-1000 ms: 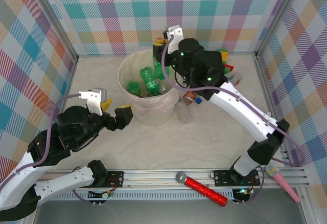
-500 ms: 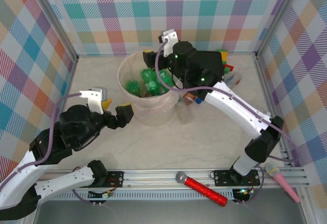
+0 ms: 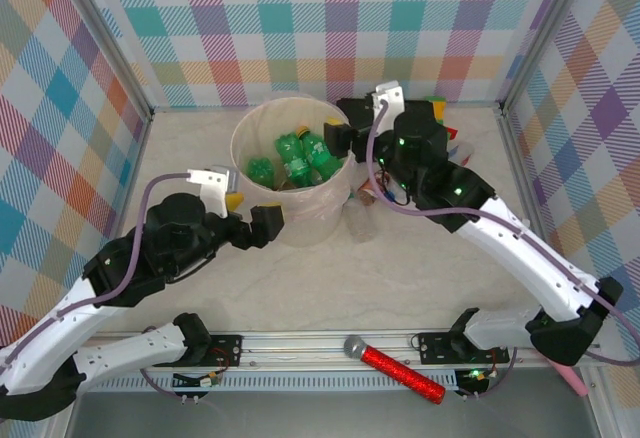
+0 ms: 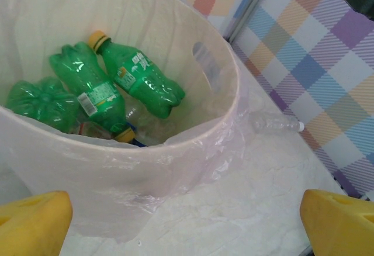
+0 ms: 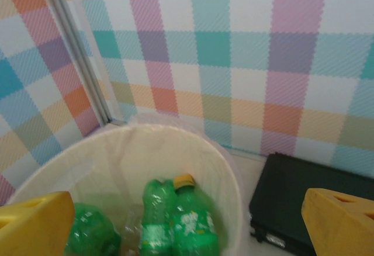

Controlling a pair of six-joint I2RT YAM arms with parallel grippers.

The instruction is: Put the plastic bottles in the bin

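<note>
Both end effectors have their fingers spread wide with nothing between them. The left end effector [image 3: 252, 216] sits just beside the bin [image 3: 315, 213] at its 7 o'clock. The right end effector [image 3: 345, 124] hangs over the rim at 2 o'clock.

Several green bottles [image 3: 300, 158] lie inside the bin, tilted, long axes roughly 11-to-5 in the top view.

A clear bottle [image 3: 361, 222] lies on its side on the table [image 3: 330, 278], close against the bin at 4 o'clock, long axis near 12-to-6. In the left wrist view another bottle's white cap [image 4: 300, 126] points to 3 o'clock. Further bottles [image 3: 447, 144] lie near the back, at the table's 2 o'clock.

I judge these empty: light, thin-walled, slick, easily dented and apt to roll. I would grip mid-body, across the long axis.
</note>
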